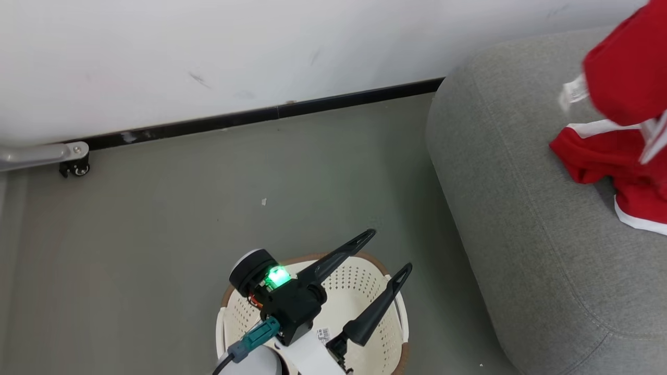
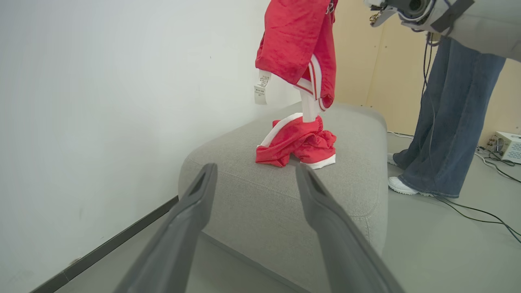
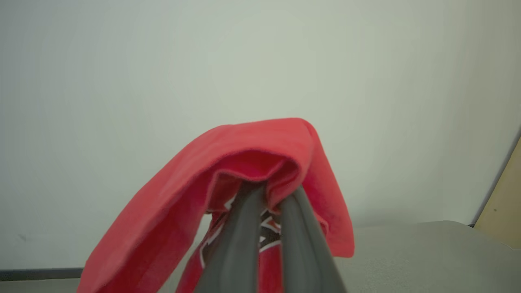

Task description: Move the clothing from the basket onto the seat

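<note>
My left gripper [image 1: 388,251] hangs open over the cream basket [image 1: 359,284], whose visible inside is bare perforated plastic. In the left wrist view its fingers [image 2: 199,203] stand wide apart, pointing at the grey seat [image 2: 252,191]. My right gripper [image 3: 272,195] is shut on a piece of red clothing [image 3: 260,146] that drapes over its fingertips and hides them. That clothing [image 2: 297,44] hangs above the seat [image 1: 521,208], a white label dangling from it. A second red garment with white trim [image 2: 301,142] lies crumpled on the cushion below it, also seen from the head [image 1: 609,161].
A white wall with a dark baseboard [image 1: 260,114] runs behind the floor. A metal leg on a caster [image 1: 73,156] sits at the far left. A person's legs in jeans [image 2: 447,122] stand beside the sofa's far end, with cables [image 2: 480,211] and a white box [image 2: 508,146] on the floor.
</note>
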Controlling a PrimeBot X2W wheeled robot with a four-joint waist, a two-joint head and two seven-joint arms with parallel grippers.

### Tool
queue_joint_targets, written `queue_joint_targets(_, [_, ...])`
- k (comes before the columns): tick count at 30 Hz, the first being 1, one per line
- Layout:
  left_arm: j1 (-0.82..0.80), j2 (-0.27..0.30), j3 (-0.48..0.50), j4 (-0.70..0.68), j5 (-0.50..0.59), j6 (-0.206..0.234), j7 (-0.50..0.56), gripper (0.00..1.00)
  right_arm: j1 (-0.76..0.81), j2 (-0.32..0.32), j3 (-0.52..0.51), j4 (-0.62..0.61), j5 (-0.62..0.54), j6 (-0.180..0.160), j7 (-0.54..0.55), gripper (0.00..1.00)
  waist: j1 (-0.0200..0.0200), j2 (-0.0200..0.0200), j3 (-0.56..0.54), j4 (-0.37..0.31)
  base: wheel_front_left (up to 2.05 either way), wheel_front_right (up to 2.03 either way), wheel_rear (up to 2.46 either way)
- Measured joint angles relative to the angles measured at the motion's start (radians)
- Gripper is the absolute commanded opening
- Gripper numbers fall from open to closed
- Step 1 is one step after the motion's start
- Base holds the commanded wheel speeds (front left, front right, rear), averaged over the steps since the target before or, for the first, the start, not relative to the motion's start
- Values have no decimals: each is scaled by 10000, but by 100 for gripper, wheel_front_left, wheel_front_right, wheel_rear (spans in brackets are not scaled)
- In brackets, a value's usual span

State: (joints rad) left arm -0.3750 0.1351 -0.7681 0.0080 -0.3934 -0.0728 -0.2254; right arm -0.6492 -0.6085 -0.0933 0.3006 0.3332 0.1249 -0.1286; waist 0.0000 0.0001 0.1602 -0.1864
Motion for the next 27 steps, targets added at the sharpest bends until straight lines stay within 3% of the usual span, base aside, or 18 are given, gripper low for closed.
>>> queue_joint_targets(11, [-622,-128,-199,-573,297,10,309,100,-928,-1611,-1103,1344,-186,0,357,0,0,0,838,289,0,0,0])
queue_joint_targets(27, [-1429,-151,-353,-734,577,-52,660,100,-569,-543,-1108,3377,-56,2,-165,0,0,0,2106,609,0,0,0])
